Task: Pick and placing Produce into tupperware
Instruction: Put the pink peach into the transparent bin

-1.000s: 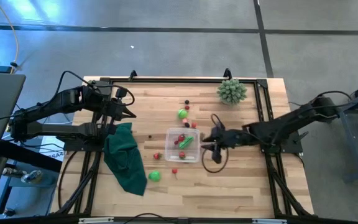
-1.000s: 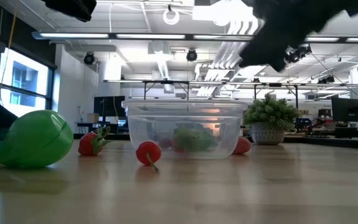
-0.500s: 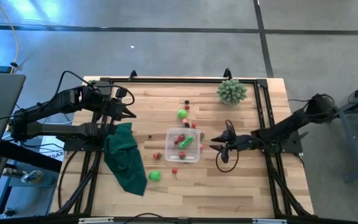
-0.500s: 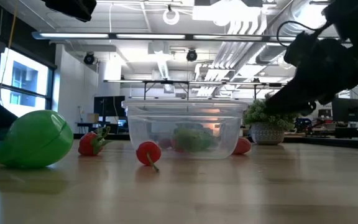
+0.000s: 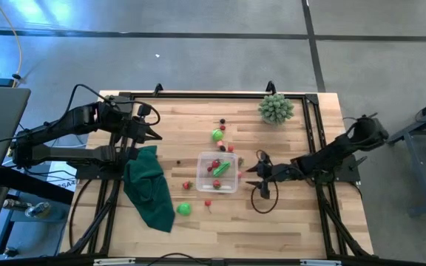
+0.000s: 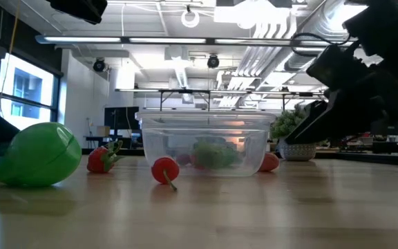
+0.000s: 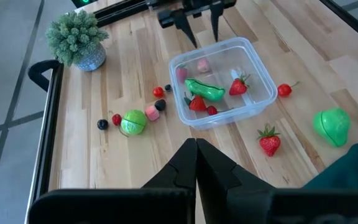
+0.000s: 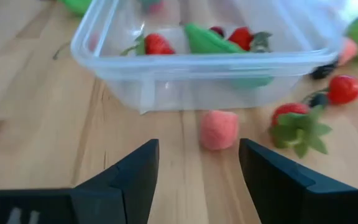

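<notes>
The clear tupperware (image 5: 218, 172) stands mid-table and holds a green elongated piece (image 8: 211, 38) and red strawberries (image 8: 157, 43). More produce lies loose around it: a green round piece (image 5: 217, 135), another green one (image 5: 184, 209), and strawberries (image 5: 186, 185). A pink piece (image 8: 218, 129) rests on the wood just outside the tupperware's right wall. My right gripper (image 8: 197, 180) hangs low over the table, open, with its fingers pointing at that wall and the pink piece ahead of the gap, untouched. My left gripper (image 5: 157, 137) waits shut at the table's left, raised.
A dark green cloth (image 5: 150, 188) lies at the near left. A pale green spiky plant (image 5: 275, 108) stands at the far right. A strawberry with leaves (image 8: 294, 121), a red piece (image 8: 344, 89) and dark berries (image 8: 321, 99) lie by the tupperware's far side. Bare wood shows near the right gripper.
My right gripper has come down from well above the table to just over the wood, at the tupperware's right side. The left arm and the produce have kept still.
</notes>
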